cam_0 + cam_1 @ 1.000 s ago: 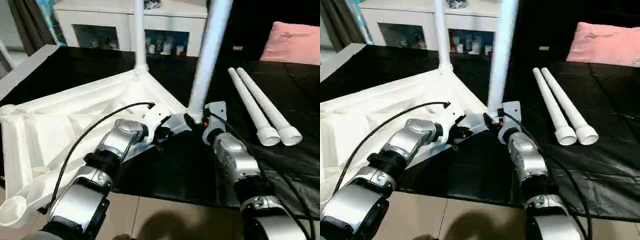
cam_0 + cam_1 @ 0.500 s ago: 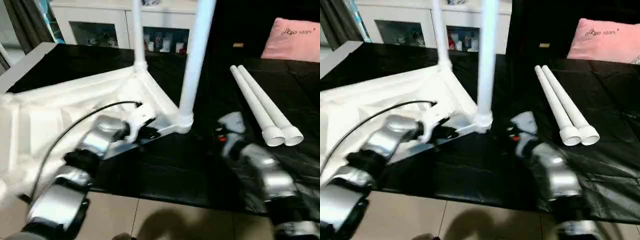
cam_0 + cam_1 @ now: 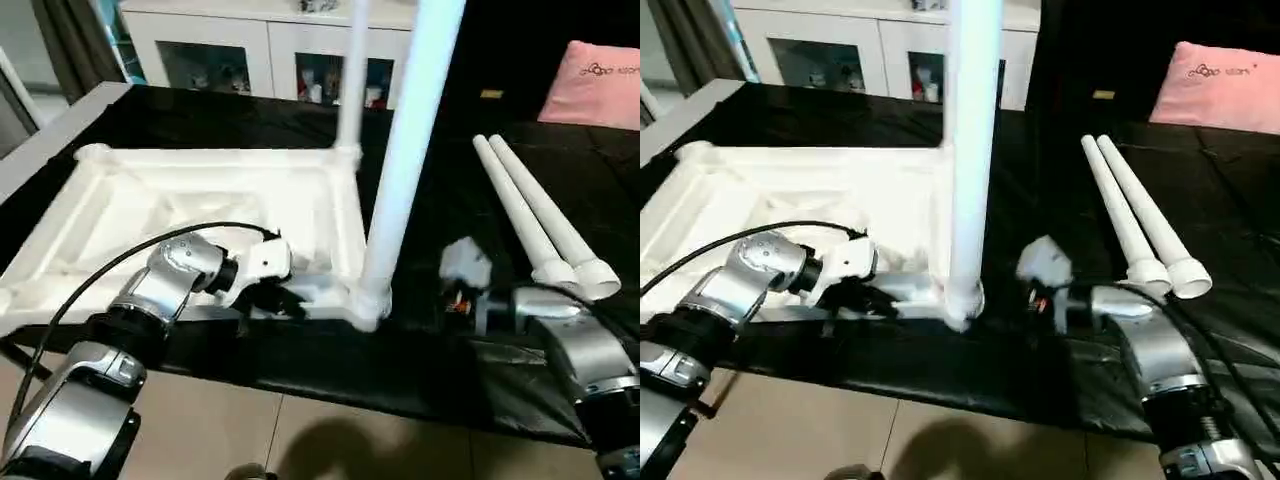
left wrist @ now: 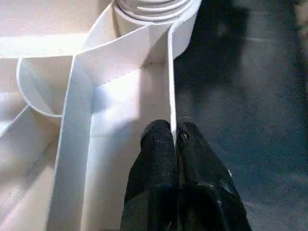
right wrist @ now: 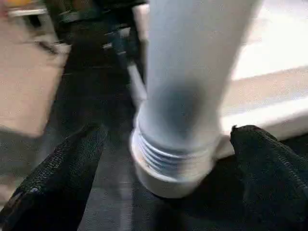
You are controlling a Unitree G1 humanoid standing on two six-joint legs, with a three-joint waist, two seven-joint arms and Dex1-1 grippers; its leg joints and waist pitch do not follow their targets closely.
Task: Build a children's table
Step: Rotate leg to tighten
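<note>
A: Item one, left gripper (image 4: 174, 137)?
B: Clenched on the tabletop (image 3: 200, 200). The two black fingers (image 4: 156, 144) pinch the thin outer rim wall near the robot, just short of a corner socket (image 4: 151, 12).

A: Item two, right gripper (image 5: 163, 139)?
B: Spread wide, holding nothing. One finger stands on either side of the near leg (image 3: 405, 160), apart from it; whether either pad brushes it is hard to say. From the head it sits just right of that leg's base, and its fingers there are hard to make out behind the white wrist block (image 3: 465, 262).

A: Item three, tabletop, location?
B: Upside down on the black cloth (image 3: 500, 370), ribbed side up, left of centre. Its near edge lies close to the cloth's front edge.

A: Item four, legs?
B: Four. Two stand upright in corner sockets: the near leg at the near right corner, the far leg (image 3: 350, 70) at the far right corner. Both run out of the top of the head views. Two loose legs (image 3: 535, 215) lie side by side on the cloth to the right, touching, wide ends toward the robot.

A: Anything obscured?
B: The left forearm (image 3: 150, 300) and its cable cover part of the tabletop's near ribs. The near leg's threaded collar (image 5: 168, 159) shows at the socket; how deep it sits cannot be told.

A: Surroundings?
B: Cabinet (image 3: 240, 50) behind, pink cushion (image 3: 600, 75) at far right.
</note>
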